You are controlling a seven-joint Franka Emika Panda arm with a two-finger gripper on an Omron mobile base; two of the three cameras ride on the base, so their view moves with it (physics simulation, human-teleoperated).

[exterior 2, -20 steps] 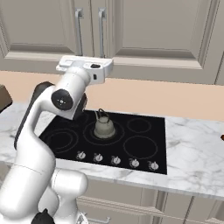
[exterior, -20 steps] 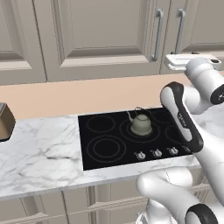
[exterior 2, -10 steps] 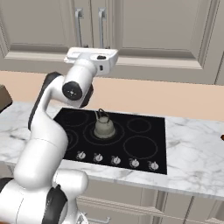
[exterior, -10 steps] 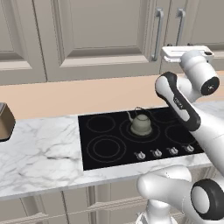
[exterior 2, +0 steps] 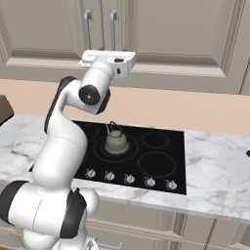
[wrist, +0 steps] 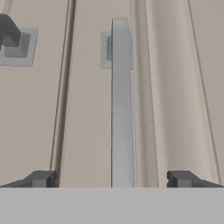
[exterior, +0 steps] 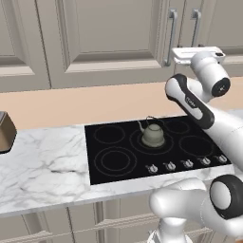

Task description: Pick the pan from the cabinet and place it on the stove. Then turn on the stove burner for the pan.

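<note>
Cabinet (exterior: 109,38) doors are standing closed across the top of the left base view, so the pan, if it is inside, is hidden behind them and cannot be located. The white arm is rising from the lower right and reaching up so that its hand is sitting level with the lower end of the bar handle (exterior: 170,38) on the door left of the seam, with a second handle (exterior: 195,28) just right of it. Below, the stove (exterior: 156,147) is lying flush in the marble counter (exterior: 42,171), with a grey-green kettle (exterior: 153,135) standing on a ring near its middle and a row of silver knobs (exterior: 187,163) along its front edge; a brown box (exterior: 5,132) is sitting at the far left edge of the counter. In the right base view the arm is climbing from the lower left and its hand is pressing up toward the closed cabinet (exterior 2: 171,34) just below the two handles (exterior 2: 88,29), while the kettle (exterior 2: 116,140) is resting on the stove (exterior 2: 146,156) behind the knob row. In the hand view the gripper (wrist: 113,178) is spread wide, its two dark fingertips (wrist: 41,178) standing on either side of a pale bar handle (wrist: 120,105) that runs straight up the beige door, neither tip touching it, and another handle's mount (wrist: 11,37) is showing at the upper left
</note>
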